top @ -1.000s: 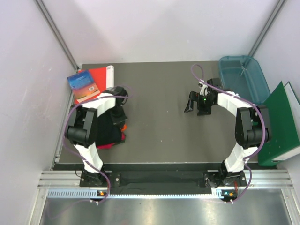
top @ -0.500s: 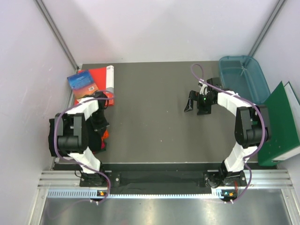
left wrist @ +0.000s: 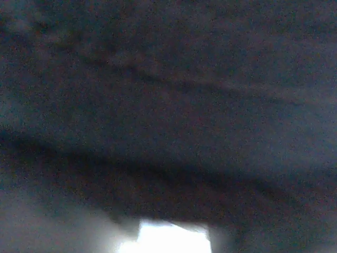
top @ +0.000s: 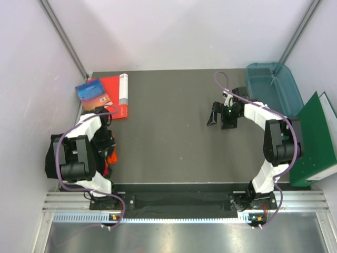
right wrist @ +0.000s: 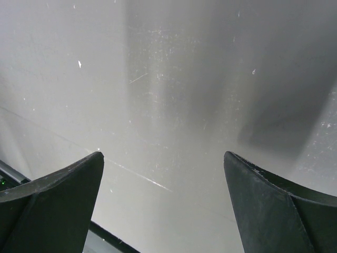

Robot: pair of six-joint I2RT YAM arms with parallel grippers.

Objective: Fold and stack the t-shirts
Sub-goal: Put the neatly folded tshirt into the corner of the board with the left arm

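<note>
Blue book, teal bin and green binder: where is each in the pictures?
blue book [top: 92, 95]: top view, middle of cover.
teal bin [top: 283, 95]: top view, bare inside floor.
green binder [top: 315, 138]: top view, middle of cover.

Top view bright and sharp; left wrist view murky, blurred, glare at bottom centre; soft shadows above the right hand [right wrist: 163, 154]

a robot lab cell — plain white walls [top: 184, 31], aluminium rail [top: 184, 200], grey table [top: 168, 132].
</note>
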